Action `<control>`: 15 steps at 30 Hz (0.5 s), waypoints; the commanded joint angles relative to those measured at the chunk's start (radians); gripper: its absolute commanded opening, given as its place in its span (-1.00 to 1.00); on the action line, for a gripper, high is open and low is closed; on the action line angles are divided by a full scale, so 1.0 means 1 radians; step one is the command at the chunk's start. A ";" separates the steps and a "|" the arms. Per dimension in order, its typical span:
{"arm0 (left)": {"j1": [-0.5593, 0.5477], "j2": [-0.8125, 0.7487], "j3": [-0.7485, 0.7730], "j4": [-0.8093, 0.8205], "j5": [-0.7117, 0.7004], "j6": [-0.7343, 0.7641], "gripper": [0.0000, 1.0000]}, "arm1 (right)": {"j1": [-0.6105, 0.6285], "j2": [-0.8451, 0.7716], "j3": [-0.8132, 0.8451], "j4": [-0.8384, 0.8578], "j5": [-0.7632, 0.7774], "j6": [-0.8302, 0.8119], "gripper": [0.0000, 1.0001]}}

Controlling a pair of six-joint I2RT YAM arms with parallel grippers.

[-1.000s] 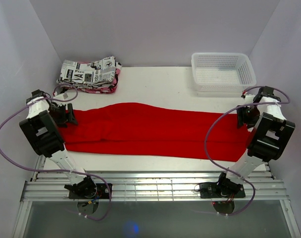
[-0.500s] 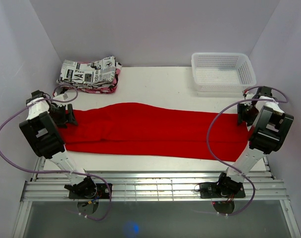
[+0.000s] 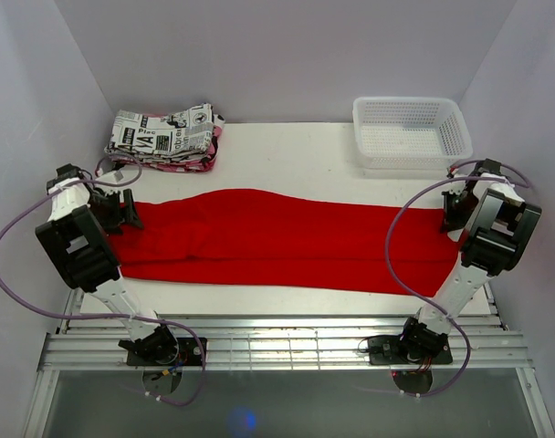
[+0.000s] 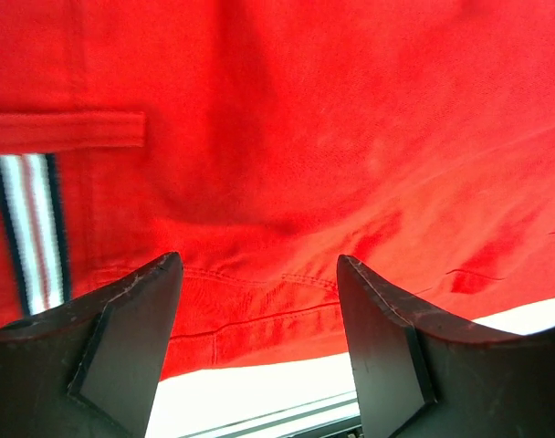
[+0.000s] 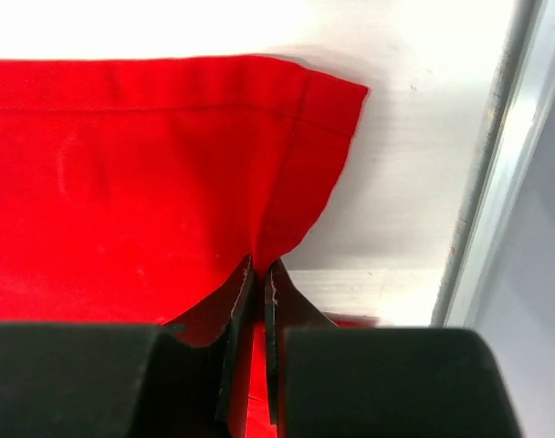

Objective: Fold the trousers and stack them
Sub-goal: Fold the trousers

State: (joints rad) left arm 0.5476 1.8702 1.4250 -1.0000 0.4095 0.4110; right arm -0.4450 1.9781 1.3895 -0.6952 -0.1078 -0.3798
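Observation:
The red trousers [image 3: 277,239] lie stretched across the table, waist at the left, leg ends at the right. My left gripper [image 3: 124,212] hovers open over the waist end; in the left wrist view its fingers [image 4: 131,347] straddle the near long edge of the trousers [image 4: 287,164] without touching. My right gripper [image 3: 453,212] is at the leg ends. The right wrist view shows the right gripper [image 5: 259,274] shut on the hem edge of the trousers [image 5: 141,182], red cloth pinched between the fingertips.
A folded newspaper-print garment [image 3: 163,135] lies at the back left. A white mesh basket [image 3: 411,132] stands at the back right. The metal rail [image 3: 277,342] runs along the table's near edge, and the side walls are close to both arms.
The right gripper moved down at the leg ends and closed on the hem. The left gripper barely moved and stays open.

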 commanded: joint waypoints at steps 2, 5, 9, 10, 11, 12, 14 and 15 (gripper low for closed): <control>0.046 -0.056 0.141 -0.066 0.070 -0.041 0.60 | -0.009 0.019 0.106 -0.092 -0.095 -0.034 -0.84; 0.109 -0.023 0.247 -0.132 0.087 -0.044 0.62 | -0.011 0.018 0.178 -0.140 -0.116 -0.056 -0.85; 0.189 0.009 0.314 -0.175 0.032 -0.012 0.64 | -0.009 0.013 0.279 -0.210 -0.138 -0.067 -0.84; 0.205 0.013 0.319 -0.177 0.028 0.003 0.64 | -0.009 0.005 0.279 -0.222 -0.142 -0.071 -0.85; 0.234 0.026 0.324 -0.186 0.023 0.012 0.64 | -0.009 -0.001 0.278 -0.234 -0.151 -0.076 -0.84; 0.244 0.033 0.325 -0.187 -0.001 0.017 0.64 | -0.009 -0.018 0.273 -0.250 -0.155 -0.079 -0.84; 0.261 0.056 0.318 -0.195 -0.015 0.044 0.65 | -0.009 -0.033 0.258 -0.263 -0.150 -0.091 -0.84; 0.262 0.064 0.313 -0.195 -0.023 0.051 0.64 | -0.009 -0.048 0.253 -0.274 -0.147 -0.097 -0.85</control>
State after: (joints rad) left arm 0.7795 1.9018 1.7306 -1.1534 0.4164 0.4210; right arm -0.4500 1.9930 1.6402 -0.8944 -0.2367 -0.4458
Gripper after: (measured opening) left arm 0.822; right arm 0.087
